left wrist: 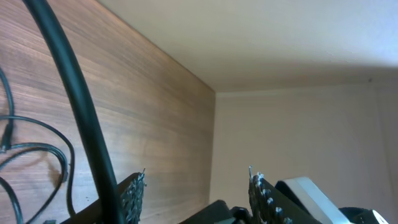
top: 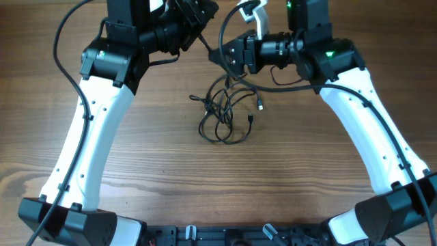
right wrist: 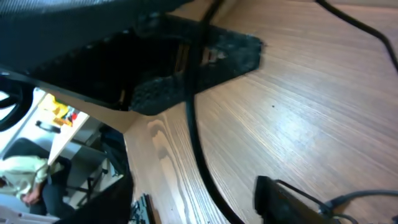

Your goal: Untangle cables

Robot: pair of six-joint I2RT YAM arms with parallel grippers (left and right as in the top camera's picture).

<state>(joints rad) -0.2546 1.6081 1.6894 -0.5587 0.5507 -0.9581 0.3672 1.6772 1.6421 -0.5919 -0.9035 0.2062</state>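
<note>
Overhead: cables [top: 224, 115] lie just beside right gripper [top: 222, 60], toward the near edge of the table [top: 273, 181]; left gripper [top: 203, 15] sits farther. Both stand open-jawed.

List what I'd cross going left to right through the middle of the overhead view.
In order: left arm's white link → tangle of cables → loose plug end → right arm's white link.

thin black cables [top: 224, 113] lie in a loose tangle mid-table.
</note>
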